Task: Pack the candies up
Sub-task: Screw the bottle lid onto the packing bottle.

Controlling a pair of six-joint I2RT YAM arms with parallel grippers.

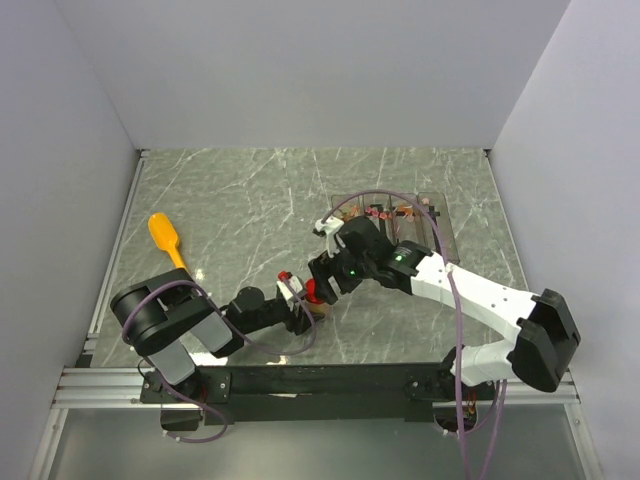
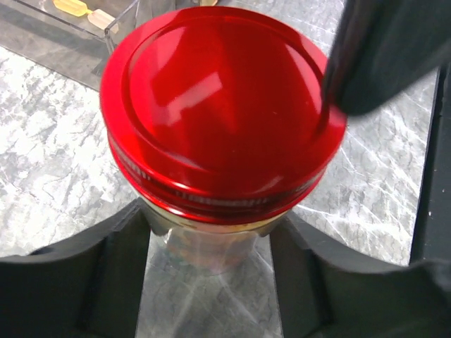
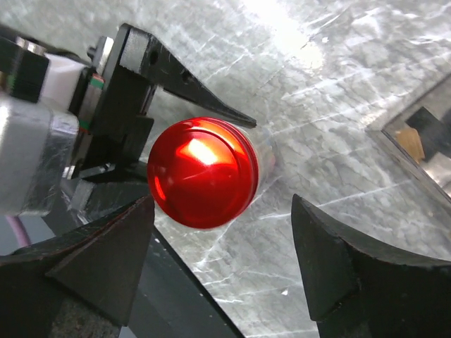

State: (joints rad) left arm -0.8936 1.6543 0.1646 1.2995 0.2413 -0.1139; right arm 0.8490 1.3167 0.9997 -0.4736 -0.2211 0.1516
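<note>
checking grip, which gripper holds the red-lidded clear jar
The left gripper, clamped on the clear jar below its round red lid; the right gripper is open around that lid.

From above, the red-lidded glass jar (image 1: 318,303) is hemmed in. The left gripper (image 2: 210,232) clamps it from 9 o'clock, and the right gripper (image 1: 321,281), jaws spread wide, crowds its lid from 1 o'clock. A clear plastic tray (image 1: 440,225) blocks 2 o'clock. The yellow-orange plastic scoop (image 1: 165,238) lies well off at 10. The grey marbled table (image 1: 250,200) gives open passage toward 11 and 12.
</note>
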